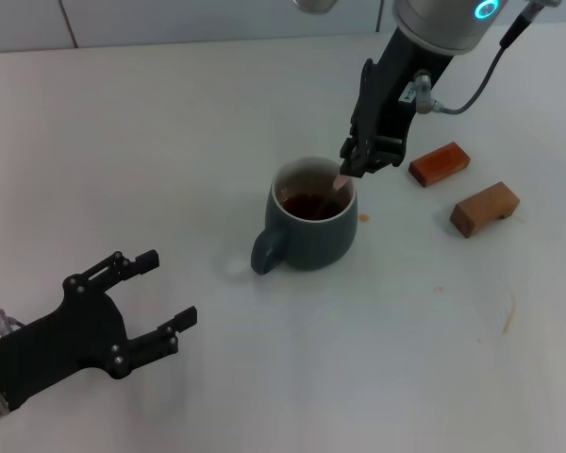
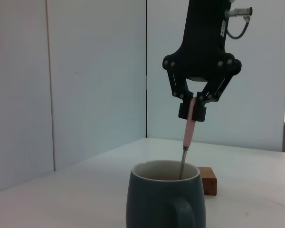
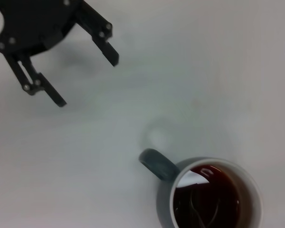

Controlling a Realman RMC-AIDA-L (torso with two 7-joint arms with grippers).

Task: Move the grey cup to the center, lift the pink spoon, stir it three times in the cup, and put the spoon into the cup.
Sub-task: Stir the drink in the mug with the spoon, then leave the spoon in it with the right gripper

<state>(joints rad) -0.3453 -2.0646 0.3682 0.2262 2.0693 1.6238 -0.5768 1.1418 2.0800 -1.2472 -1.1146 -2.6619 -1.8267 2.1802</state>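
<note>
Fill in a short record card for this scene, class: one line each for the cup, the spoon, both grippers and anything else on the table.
cup: grey cup upright on the white table, handle toward the left gripper, dark brown liquid inside
spoon: pink spoon held nearly upright, its metal end down inside the cup
right gripper: right gripper above the cup's rim, shut on the spoon's pink handle
left gripper: left gripper open, holding nothing, apart from the cup
other items: two brown wooden blocks on the table beyond the cup, on the robot's right

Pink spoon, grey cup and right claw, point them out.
pink spoon (image 2: 188,131), left wrist view, pink handle.
grey cup (image 1: 313,236), head view, outer wall.
right claw (image 2: 193,113), left wrist view, between fingertips.
</note>
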